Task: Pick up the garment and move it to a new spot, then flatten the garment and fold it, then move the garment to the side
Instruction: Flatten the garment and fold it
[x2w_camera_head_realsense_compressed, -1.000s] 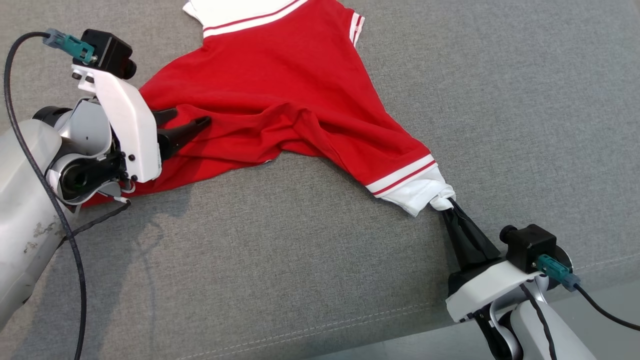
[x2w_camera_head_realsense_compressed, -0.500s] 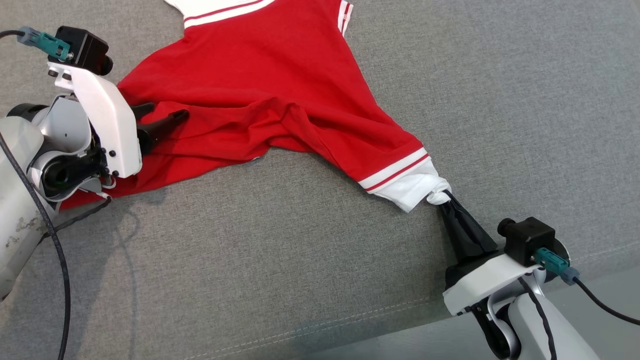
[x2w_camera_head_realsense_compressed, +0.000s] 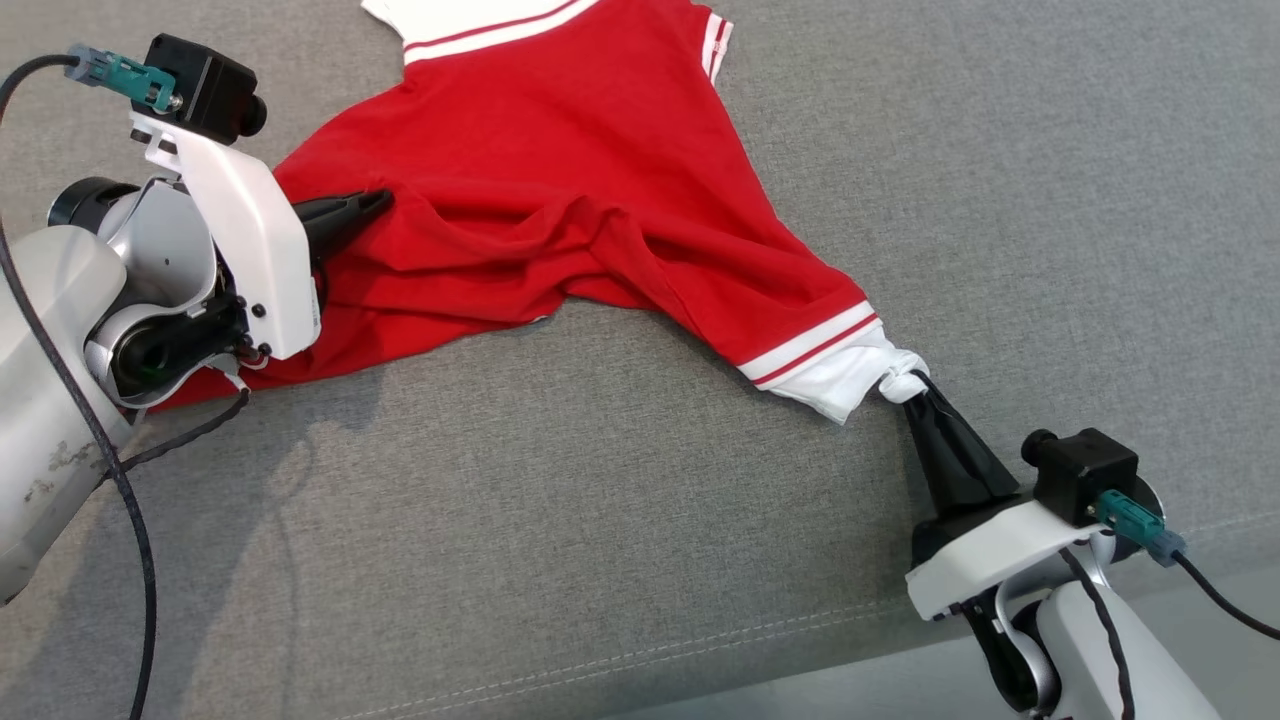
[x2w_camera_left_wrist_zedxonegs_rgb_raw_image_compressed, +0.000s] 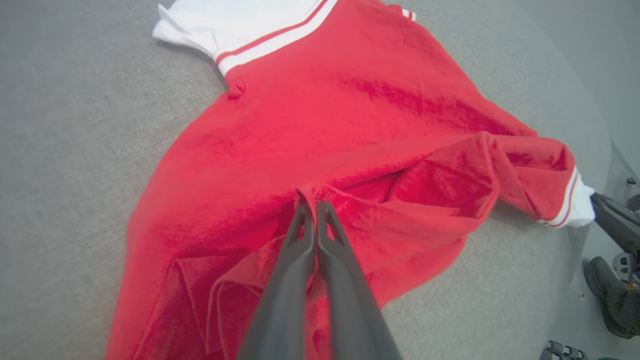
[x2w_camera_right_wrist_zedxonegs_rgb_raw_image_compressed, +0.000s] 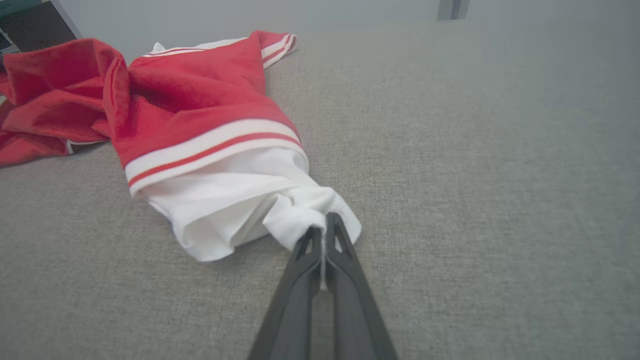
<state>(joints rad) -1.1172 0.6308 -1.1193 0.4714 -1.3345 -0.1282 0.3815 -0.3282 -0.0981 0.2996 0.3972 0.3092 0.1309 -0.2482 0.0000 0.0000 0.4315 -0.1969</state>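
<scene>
Your garment (x2w_camera_head_realsense_compressed: 560, 180) lies spread on the grey cushion (x2w_camera_head_realsense_compressed: 700, 520), stretched out between both hands. Your left gripper (x2w_camera_head_realsense_compressed: 378, 202) reaches in low from the left side, fingers pressed together and pinching a raised fold of the red body. Your right gripper (x2w_camera_head_realsense_compressed: 912, 388) angles up from the lower right, fingers closed tight on the bunched white end of the sleeve, which is drawn out toward it.

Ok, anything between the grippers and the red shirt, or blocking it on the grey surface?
Nothing visible. Left gripper is shut on the body of the red, white-trimmed fabric garment, right gripper on its white cuff.
</scene>
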